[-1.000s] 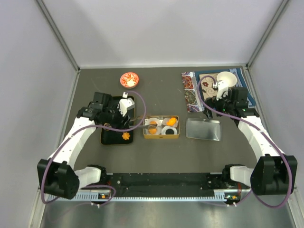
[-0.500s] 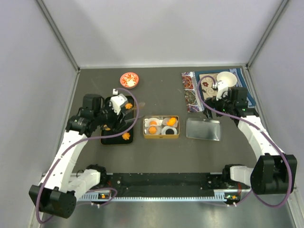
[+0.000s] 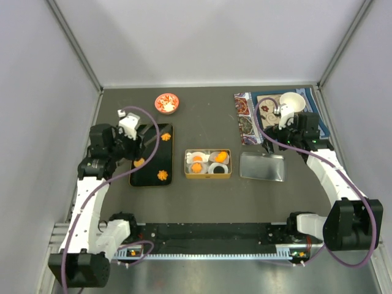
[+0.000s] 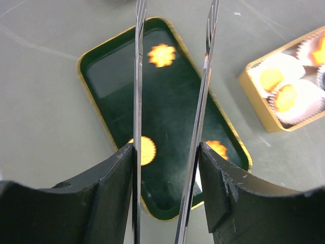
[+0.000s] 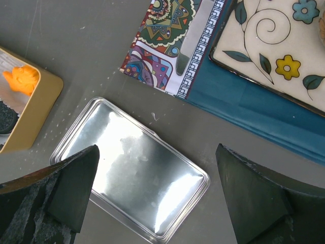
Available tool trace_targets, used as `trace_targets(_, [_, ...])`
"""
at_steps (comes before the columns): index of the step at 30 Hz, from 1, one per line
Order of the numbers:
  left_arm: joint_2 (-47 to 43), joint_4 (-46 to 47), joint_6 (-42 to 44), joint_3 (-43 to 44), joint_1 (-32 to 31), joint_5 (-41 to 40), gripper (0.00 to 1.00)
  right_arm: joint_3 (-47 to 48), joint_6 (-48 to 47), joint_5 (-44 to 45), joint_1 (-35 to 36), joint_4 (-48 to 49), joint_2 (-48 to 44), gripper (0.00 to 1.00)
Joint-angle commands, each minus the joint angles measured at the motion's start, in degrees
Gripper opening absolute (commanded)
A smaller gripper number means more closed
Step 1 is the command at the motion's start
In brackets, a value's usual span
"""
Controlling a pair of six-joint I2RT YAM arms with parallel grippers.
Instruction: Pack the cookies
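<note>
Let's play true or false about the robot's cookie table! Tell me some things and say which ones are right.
1. Three orange cookies lie on the black tray. True.
2. The left gripper is holding a cookie. False: it holds open metal tongs, with nothing between them.
3. The silver lid is closed on the gold tin. False: it lies flat on the table beside the open tin.
4. Some cookies already sit in white paper cups inside the gold tin. True.
5. The red bowl stands on the patterned cloth. False: it stands on the bare table, past the far end of the black tray.
</note>
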Motion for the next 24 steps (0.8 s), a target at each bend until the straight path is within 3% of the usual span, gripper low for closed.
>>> trace_targets(1, [0.17,6.57,-0.83,-1.43,9.25,4.04,0.56,3.32,-1.02,-1.33,-0.60,0.54,-0.20,0.99])
trace_targets(6, [3.94,8.15,1.72,-2.66,20.06,8.09,0.56,3.32,-1.02,-1.51,-0.60,0.54,-0.11,0.99])
trace_targets(12, [9.12,10.96,5.85,-4.50,27.80,9.41,0.56,3.32,-1.02,-1.60,-0.60,0.54,-0.11,0.99])
trace_targets(18, [15.54,13.78,7.70,-4.59,34.48,9.94,0.56,3.32,-1.11,-1.68,-0.60,0.54,-0.11,0.99])
trace_targets(24, [20.73,16.24,10.25,-5.12,37.13,8.98,0.56,3.32,-1.11,-1.68,-0.60,0.45,-0.02,0.99])
